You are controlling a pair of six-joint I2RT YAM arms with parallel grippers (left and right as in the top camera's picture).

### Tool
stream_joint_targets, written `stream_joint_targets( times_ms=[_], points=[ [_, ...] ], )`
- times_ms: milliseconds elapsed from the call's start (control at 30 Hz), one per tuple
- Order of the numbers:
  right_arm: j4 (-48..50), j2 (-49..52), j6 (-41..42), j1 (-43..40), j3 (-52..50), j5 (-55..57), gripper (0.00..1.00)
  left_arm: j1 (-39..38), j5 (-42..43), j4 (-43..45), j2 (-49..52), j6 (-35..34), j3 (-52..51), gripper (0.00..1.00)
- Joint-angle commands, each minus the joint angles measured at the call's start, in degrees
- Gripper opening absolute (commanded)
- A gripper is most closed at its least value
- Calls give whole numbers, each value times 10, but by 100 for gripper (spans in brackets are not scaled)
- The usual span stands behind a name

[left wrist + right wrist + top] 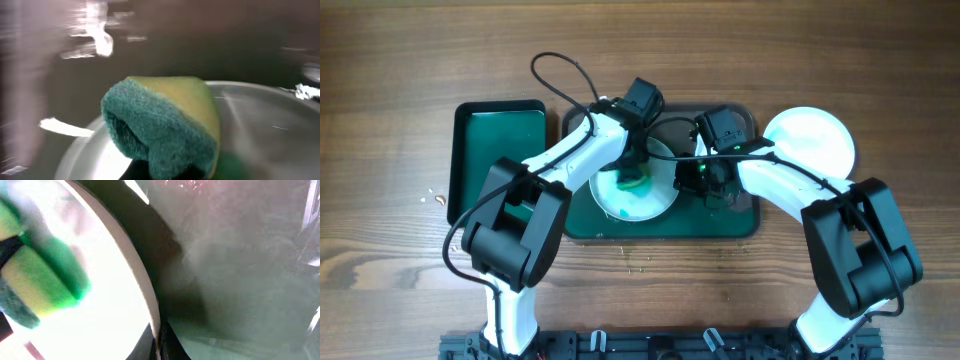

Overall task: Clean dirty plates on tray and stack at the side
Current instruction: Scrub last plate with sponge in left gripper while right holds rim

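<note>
A white plate (620,203) with a teal smear lies tilted in the large dark tray (740,222). My left gripper (638,172) is shut on a green and yellow sponge (165,130) and presses it on the plate's face (260,130). My right gripper (688,176) is shut on the plate's right rim (150,300), one finger on each side, and the sponge (35,287) and a green smear show beyond it. A clean-looking white plate (810,142) lies on the table right of the tray; I cannot tell if another lies under it.
A smaller dark tray with a green base (500,150) stands left of the large tray, with no sponge in it. Black cables loop over the far side of the large tray. The tray floor (240,280) is wet and shiny.
</note>
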Motion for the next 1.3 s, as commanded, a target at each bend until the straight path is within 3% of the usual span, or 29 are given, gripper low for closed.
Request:
stream_joint_targets(
  times_ms=[0, 133, 333, 433, 633, 833, 967, 1267],
  points=[
    [-2, 1, 4, 0, -5, -7, 4, 4, -151, -69, 10, -87, 0, 4],
    [-1, 1, 4, 0, -5, -7, 4, 2, -42, -119, 10, -72, 0, 4],
    [-1, 1, 4, 0, -5, -7, 4, 1, 296, -121, 10, 142, 0, 4],
    [-1, 1, 4, 0, -5, -7, 4, 1, 359, -99, 10, 188, 0, 4],
    [-1, 1, 4, 0, -5, -7, 4, 1, 327, -14, 10, 181, 0, 4],
    [-1, 1, 4, 0, -5, -7, 4, 9, 79, 11, 10, 58, 0, 4],
    [-1, 1, 4, 0, -5, -7, 4, 34, 29, -52, 9, 47, 22, 4],
    [-2, -2, -26, 0, 0, -14, 4, 120, 52, -252, 9, 59, 164, 4]
  ],
)
